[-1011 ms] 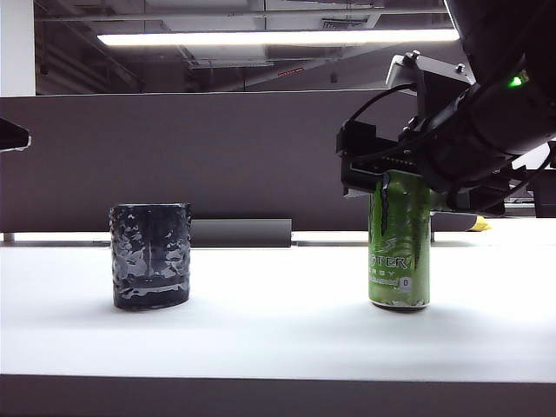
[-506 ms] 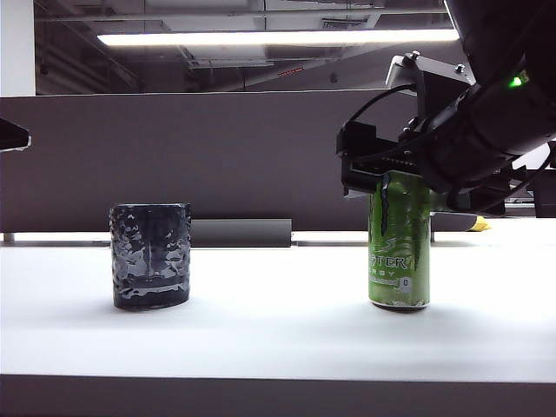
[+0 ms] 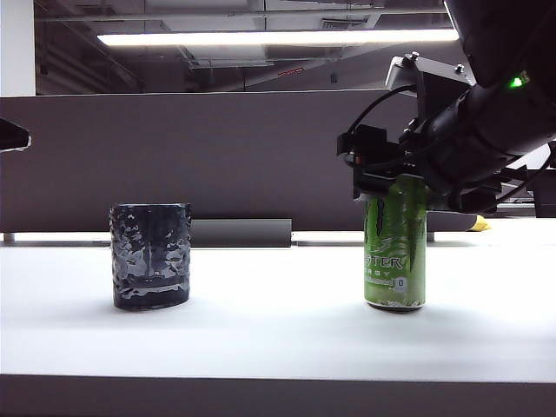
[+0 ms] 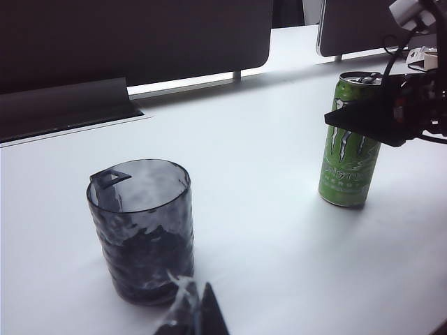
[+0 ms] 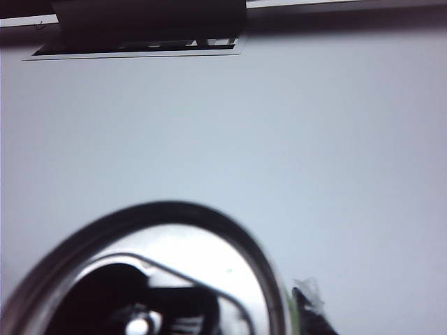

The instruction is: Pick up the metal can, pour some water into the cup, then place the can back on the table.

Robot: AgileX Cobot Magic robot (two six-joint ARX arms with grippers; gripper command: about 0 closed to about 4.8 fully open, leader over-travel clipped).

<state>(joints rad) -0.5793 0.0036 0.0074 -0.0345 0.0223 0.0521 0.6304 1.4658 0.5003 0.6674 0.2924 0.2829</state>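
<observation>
Can orientation first: the metal can (image 3: 396, 254) stands upright on the white surface (image 3: 278, 334), long axis vertical, silver top rim uppermost and its base on the surface, lettering and claw-mark logo facing the exterior camera; in the left wrist view the metal can (image 4: 349, 150) shows its opened top and a very slight lean away from that camera; it sits on the right side of the exterior view, well apart from the cup (image 3: 150, 254), which stands upright on the left, mouth up.

Compared with a second ago, the can has shifted a little to the left in the exterior view, and the black fingers that stood wider around its upper part have drawn in against it; the cup has not moved.

Right claw (image 3: 393, 178) comes down at a slant from the upper right, its bulky dark wrist with a green light above, cables looping over it; its fingers (image 4: 363, 120) lie across the can's upper body just under the rim, narrowed onto it, and they look to be touching the can on both sides, though whether the grip is firm I cannot tell; the can's base is on the surface, not lifted. The right wrist view looks straight down onto the can's silver lid (image 5: 150, 279) with one fingertip (image 5: 311, 307) beside it.

Left claw (image 4: 194, 313) hangs above the surface just beside the cup (image 4: 143, 227), only its tips showing; it is fully shut, holding nothing.
</observation>
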